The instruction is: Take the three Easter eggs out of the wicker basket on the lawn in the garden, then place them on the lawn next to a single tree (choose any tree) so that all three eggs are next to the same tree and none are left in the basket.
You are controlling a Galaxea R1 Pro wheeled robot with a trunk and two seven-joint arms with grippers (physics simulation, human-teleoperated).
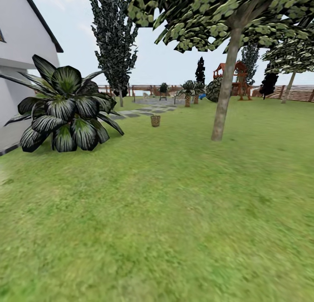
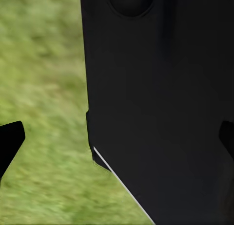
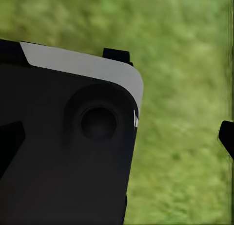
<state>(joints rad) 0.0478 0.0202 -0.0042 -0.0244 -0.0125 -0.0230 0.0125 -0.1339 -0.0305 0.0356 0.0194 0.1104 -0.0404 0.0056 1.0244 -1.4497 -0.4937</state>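
Note:
The wicker basket (image 1: 155, 120) stands far off on the lawn (image 1: 165, 215), small in the head view, just before the stone path. The Easter eggs are out of view; the basket's inside is too distant to make out. To the basket's right rises the tree (image 1: 224, 93) with a thick, leaning grey-brown trunk and a leafy canopy. My left gripper (image 2: 117, 140) hangs open over grass beside my dark body, one fingertip (image 2: 9, 143) at each picture edge. My right gripper (image 3: 117, 137) is open too, nothing between its fingertips (image 3: 227, 136).
A big dark-leaved bush (image 1: 65, 108) sits at the left by a white house wall (image 1: 22, 40). Grey stepping stones (image 1: 144, 111) lead back to a brown slat fence (image 1: 301, 93), short palms (image 1: 188, 93) and a red-roofed playhouse (image 1: 235, 75). A slim dark tree (image 1: 114, 45) stands behind.

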